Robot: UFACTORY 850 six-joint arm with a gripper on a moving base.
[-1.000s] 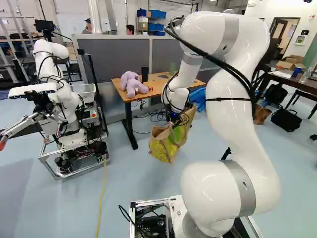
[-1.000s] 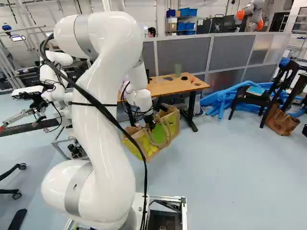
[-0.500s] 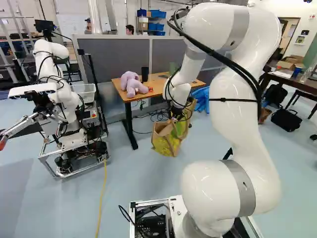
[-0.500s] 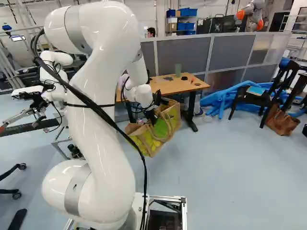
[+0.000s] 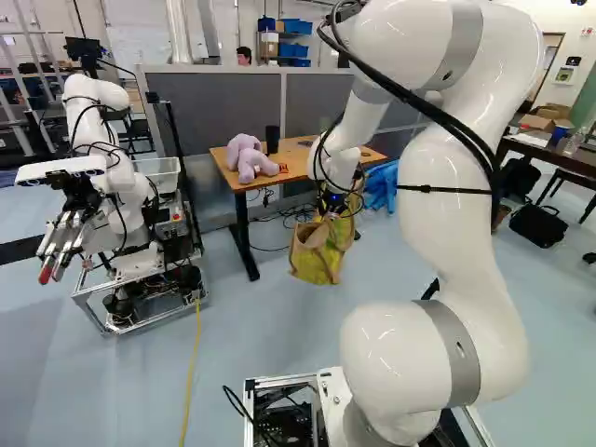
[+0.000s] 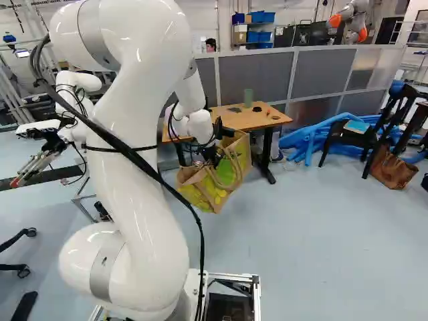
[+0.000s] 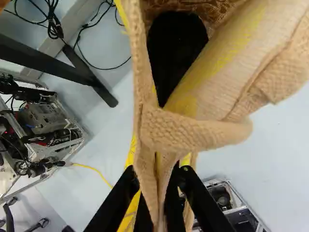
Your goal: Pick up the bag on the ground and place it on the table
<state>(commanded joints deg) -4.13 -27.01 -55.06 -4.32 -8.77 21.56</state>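
- Gripper (image 6: 212,158), fingers closed on woven tan handle (image 7: 146,169)
- Tote bag (image 7: 217,79), yellow-patterned, mouth open, black within
- Black table leg (image 7: 48,63), near tote bag
- Black cables (image 7: 55,30), near table leg
- Yellow cable (image 7: 94,171), on floor (image 7: 111,130)
- Metal-framed base (image 7: 48,121), beside yellow cable

Table (image 6: 251,121): orange-brown wood top, black legs (image 5: 245,237). Purple plush toy (image 5: 247,156) at the left end, small red item (image 5: 283,169) just right of it by the front edge. Black cylinder (image 5: 272,140) upright, nearer the back edge. Green cup (image 6: 248,98) upright near the back edge; flat dark item (image 6: 234,110) and small dark round piece (image 6: 257,109) near it, last one toward the right edge.
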